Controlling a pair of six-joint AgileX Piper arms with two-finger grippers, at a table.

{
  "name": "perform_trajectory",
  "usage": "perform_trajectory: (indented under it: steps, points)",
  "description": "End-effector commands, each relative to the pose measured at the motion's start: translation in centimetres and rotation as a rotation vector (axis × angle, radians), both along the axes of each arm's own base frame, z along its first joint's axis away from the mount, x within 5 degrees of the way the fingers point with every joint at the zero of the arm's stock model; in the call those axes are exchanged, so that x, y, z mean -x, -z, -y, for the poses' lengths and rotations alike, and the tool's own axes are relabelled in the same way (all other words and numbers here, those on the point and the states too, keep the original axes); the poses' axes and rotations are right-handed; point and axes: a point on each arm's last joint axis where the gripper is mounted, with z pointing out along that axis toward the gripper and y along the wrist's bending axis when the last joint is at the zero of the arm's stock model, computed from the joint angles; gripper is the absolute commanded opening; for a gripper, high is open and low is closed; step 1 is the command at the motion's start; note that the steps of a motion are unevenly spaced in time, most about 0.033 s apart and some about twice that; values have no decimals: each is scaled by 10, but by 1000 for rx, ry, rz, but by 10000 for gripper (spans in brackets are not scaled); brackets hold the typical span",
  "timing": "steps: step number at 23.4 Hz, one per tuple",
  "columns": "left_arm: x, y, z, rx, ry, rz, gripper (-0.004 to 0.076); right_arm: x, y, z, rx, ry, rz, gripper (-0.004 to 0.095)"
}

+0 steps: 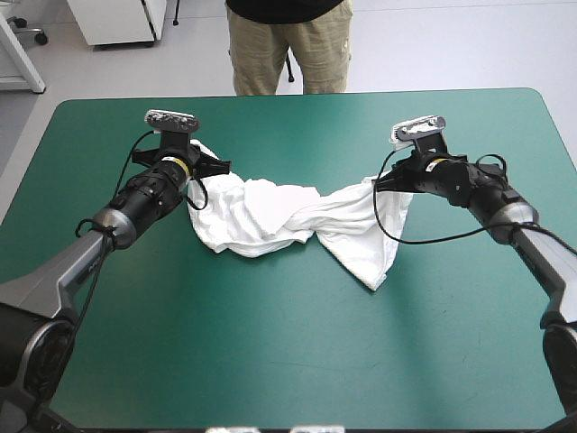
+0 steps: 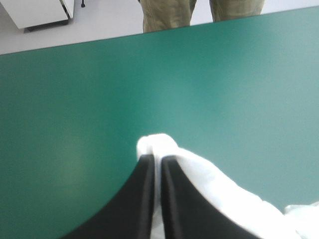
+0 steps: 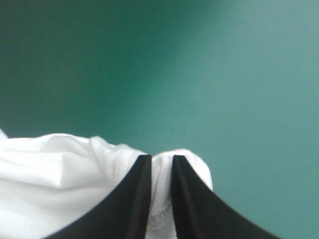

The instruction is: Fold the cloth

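The white T-shirt (image 1: 288, 219) stretches in a twisted band across the middle of the teal-green table, one end hanging down toward the front on the right side. My left gripper (image 1: 204, 162) holds its left end; in the left wrist view the black fingers (image 2: 144, 194) are all but shut with a white fold (image 2: 158, 144) pinched between them. My right gripper (image 1: 386, 183) holds the right end, and the right wrist view shows its fingers (image 3: 137, 199) nearly closed on bunched white cloth (image 3: 65, 169).
The teal-green cover (image 1: 297, 352) spreads wide in front of the shirt and behind it. The table's far edge (image 2: 149, 32) lies ahead of the left gripper.
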Motion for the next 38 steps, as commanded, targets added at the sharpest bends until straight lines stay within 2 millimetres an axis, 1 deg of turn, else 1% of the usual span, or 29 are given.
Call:
perform_trajectory:
  steps: [1, 2, 4, 5, 7, 8, 9, 10, 13, 18, 21, 22, 23, 24, 25, 26, 27, 28, 29, 31, 32, 33, 36, 37, 38]
  points:
    - [-10, -15, -2, 34, 6, 61, 118, -14, -24, 7, -17, 33, 114, 385]
    - [-11, -14, -3, 33, 5, 61, 164, -16, -26, 9, -16, 38, 120, 429]
    - [-12, -14, -9, 41, -18, 57, 309, -18, -28, 15, -16, 55, 128, 479]
    - [-12, -15, -11, 43, -29, 57, 375, -18, -31, 19, -17, 62, 129, 485]
    - [-7, -24, -19, 93, -89, 50, 520, -14, -40, 25, -18, 69, 126, 484]
    - [-3, -31, -23, 81, -119, 37, 529, -8, -48, 28, -19, 68, 122, 484]
    - [4, -38, -26, 37, -115, 19, 520, 0, -58, 29, -16, 61, 130, 484]
    - [13, -45, -25, 13, -87, -16, 505, 11, -70, 29, -19, 51, 135, 480]
    - [37, -57, -24, -40, -3, -117, 479, 36, -93, 31, -25, 28, 138, 464]
    - [87, -75, -23, -49, 173, -322, 475, 88, -131, 35, -71, 12, 142, 464]
    - [114, -85, -20, -24, 282, -409, 475, 119, -149, 37, -74, -7, 156, 465]
    - [127, -89, -18, -22, 360, -446, 475, 135, -156, 39, -76, -19, 157, 465]
    - [133, -90, -17, -29, 403, -463, 475, 143, -159, 40, -75, -25, 159, 465]
    - [138, -91, -13, -52, 485, -470, 475, 154, -165, 41, -78, -30, 175, 464]
    - [139, -90, -10, -81, 518, -458, 475, 158, -167, 41, -78, -30, 185, 464]
    - [135, -85, -3, -153, 600, -417, 475, 162, -170, 42, -79, -30, 198, 464]
    - [132, -82, 0, -177, 622, -397, 475, 163, -170, 42, -80, -30, 201, 464]
    - [123, -70, 6, -229, 647, -382, 475, 163, -170, 42, -76, -28, 199, 465]
    - [118, -64, 7, -248, 647, -385, 475, 163, -170, 42, -78, -26, 198, 464]
    - [98, -34, 13, -273, 641, -461, 475, 163, -170, 43, -79, -23, 199, 464]
    - [92, -26, 15, -279, 642, -489, 475, 163, -170, 43, -79, -23, 199, 464]
    - [83, -12, 18, -276, 641, -523, 475, 163, -170, 43, -79, -23, 199, 464]
    - [69, 7, 23, -274, 631, -538, 475, 163, -170, 43, -79, -23, 199, 464]
    - [64, 16, 24, -275, 629, -551, 475, 163, -170, 43, -79, -23, 199, 464]
    - [58, 29, 27, -272, 631, -588, 475, 163, -170, 43, -79, -24, 197, 464]
